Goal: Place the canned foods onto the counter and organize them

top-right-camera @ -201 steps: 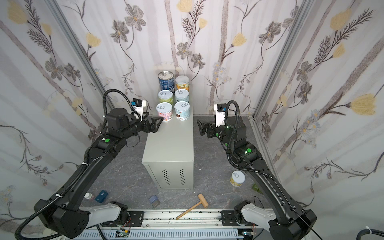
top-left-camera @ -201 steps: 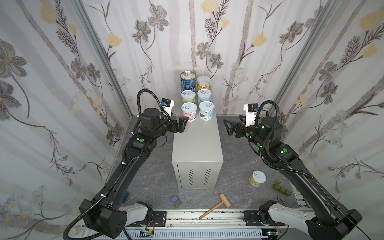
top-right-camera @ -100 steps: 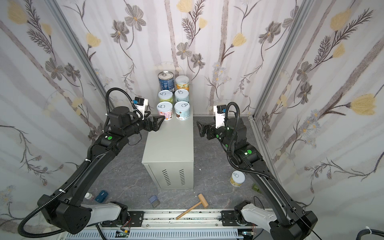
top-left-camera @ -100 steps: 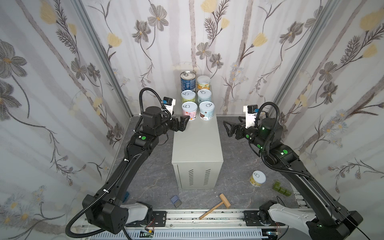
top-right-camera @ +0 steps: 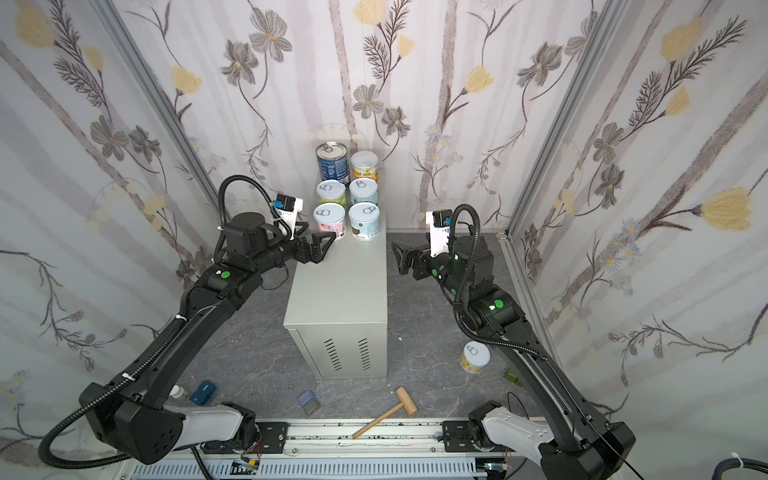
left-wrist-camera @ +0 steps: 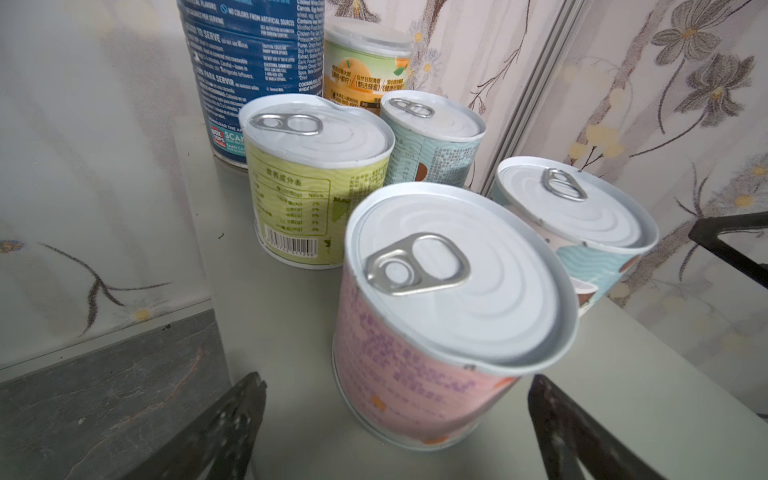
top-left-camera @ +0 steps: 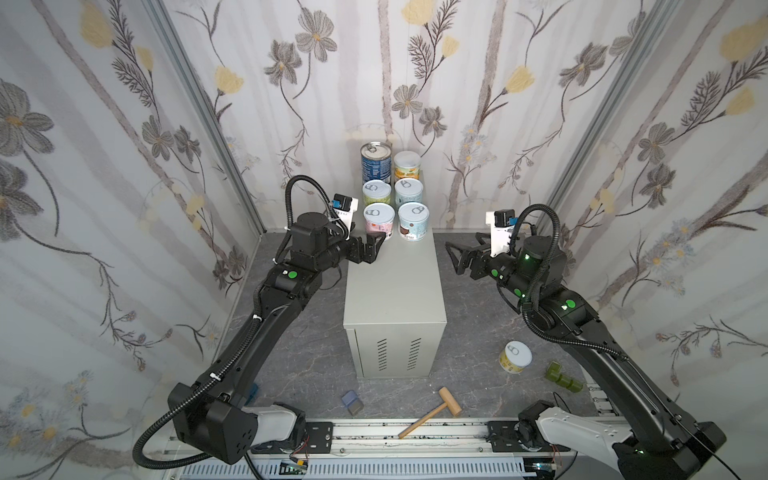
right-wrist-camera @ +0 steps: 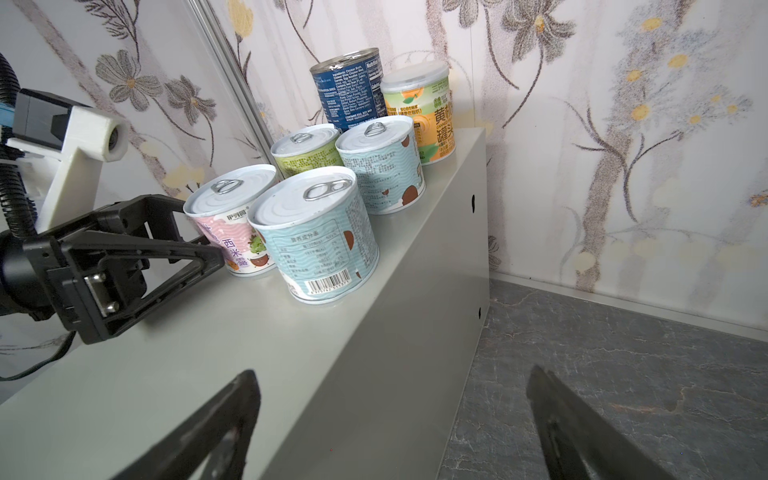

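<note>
Nearly done, with left claw (top-left-camera: 376, 248) and right claw (top-left-camera: 455, 257) spread empty; next, lift the yellow can (top-left-camera: 515, 358) off the floor (top-left-camera: 469, 332) onto the counter (top-left-camera: 395, 291).

Soft, even light is filling the booth in both top views, leaving only faint shadows on the floor (top-left-camera: 299, 353) beside the counter (top-left-camera: 395, 286). Straight wall rails (top-left-camera: 199, 104) are bowing near the picture edges. In the left wrist view the pink can (left-wrist-camera: 415, 386) is blurring close up, while white lids (left-wrist-camera: 316, 137) are catching mild glare.
</note>
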### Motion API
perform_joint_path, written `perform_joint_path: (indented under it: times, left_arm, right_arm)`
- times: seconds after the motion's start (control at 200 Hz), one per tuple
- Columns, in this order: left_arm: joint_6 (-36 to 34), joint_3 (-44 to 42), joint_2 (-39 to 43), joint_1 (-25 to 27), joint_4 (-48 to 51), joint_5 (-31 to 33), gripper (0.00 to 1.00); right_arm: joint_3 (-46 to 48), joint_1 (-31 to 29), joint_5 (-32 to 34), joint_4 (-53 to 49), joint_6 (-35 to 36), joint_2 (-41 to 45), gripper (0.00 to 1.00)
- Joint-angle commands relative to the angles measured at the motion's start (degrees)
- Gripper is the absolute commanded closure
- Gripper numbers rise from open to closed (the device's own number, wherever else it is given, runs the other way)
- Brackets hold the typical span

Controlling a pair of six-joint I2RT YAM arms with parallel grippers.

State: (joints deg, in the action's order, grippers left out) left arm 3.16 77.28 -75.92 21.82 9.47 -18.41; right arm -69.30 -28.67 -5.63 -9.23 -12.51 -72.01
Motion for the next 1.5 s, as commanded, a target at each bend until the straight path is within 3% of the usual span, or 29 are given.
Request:
perform_joint_path:
  times: [0.0,0.515,0.869,1.119,1.494]
  left_arm:
    - [0.09,1.20,-0.78,0.23,-1.94,0.99,0.00]
    - [-0.80,1.83,-1.12,0.36,-1.46,4.27,0.00]
    - [-0.54,1.83,-0.11,0.43,-1.52,0.61,0.00]
    - [-1.44,1.22,5.56,0.50,2.70,-0.48,0.00]
    - [-3.58,0.81,13.37,0.46,13.30,7.18,0.00]
  right_arm:
    - [0.15,-0.07,-0.44,2.38,0.38,-0.17,0.00]
    - [-0.14,-0.32,-1.22,2.82,0.81,-0.43,0.00]
    - [-0.22,-0.37,-1.06,2.74,1.03,-0.41,0.00]
    - [-2.58,-0.43,-1.56,1.85,1.59,-2.49,0.00]
    - [-6.87,-1.17,-0.37,-0.91,2.49,-5.20,0.00]
